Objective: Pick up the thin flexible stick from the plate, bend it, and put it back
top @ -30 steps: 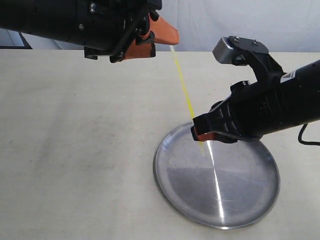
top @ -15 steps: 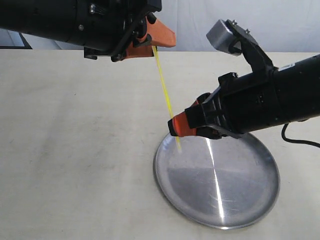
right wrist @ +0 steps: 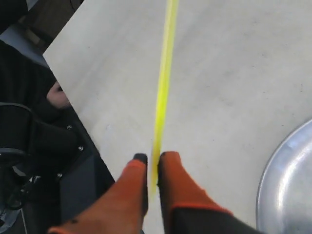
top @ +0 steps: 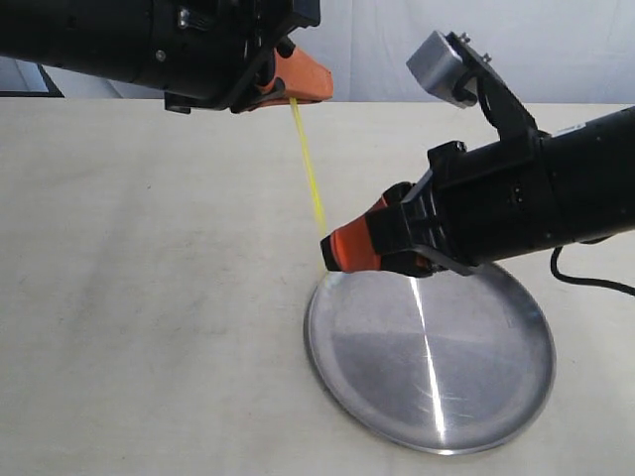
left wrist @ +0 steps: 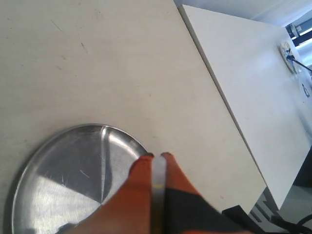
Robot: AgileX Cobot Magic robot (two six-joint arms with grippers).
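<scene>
A thin yellow stick point(top: 309, 178) hangs in the air, slightly bowed, between both grippers. My left gripper point(top: 296, 91), high at the back, is shut on its upper end; in the left wrist view the stick point(left wrist: 159, 181) lies pinched between the orange fingers of that gripper point(left wrist: 157, 156). My right gripper point(top: 327, 254) is slightly open around the lower end, just above the far-left rim of the silver plate point(top: 476, 397). In the right wrist view the stick point(right wrist: 163, 92) runs out from the gripper point(right wrist: 151, 157). The plate point(left wrist: 53, 165) holds nothing.
The plate's rim point(right wrist: 287, 190) shows at one side of the right wrist view. The cream table's far edge point(left wrist: 219, 92) and a drop beyond it appear in the left wrist view. A black cable point(top: 590, 278) trails from the right arm.
My right gripper has swept left across the plate, carrying the stick's lower end to the plate's left rim. The stick now stands steeper. The left gripper has closed.
</scene>
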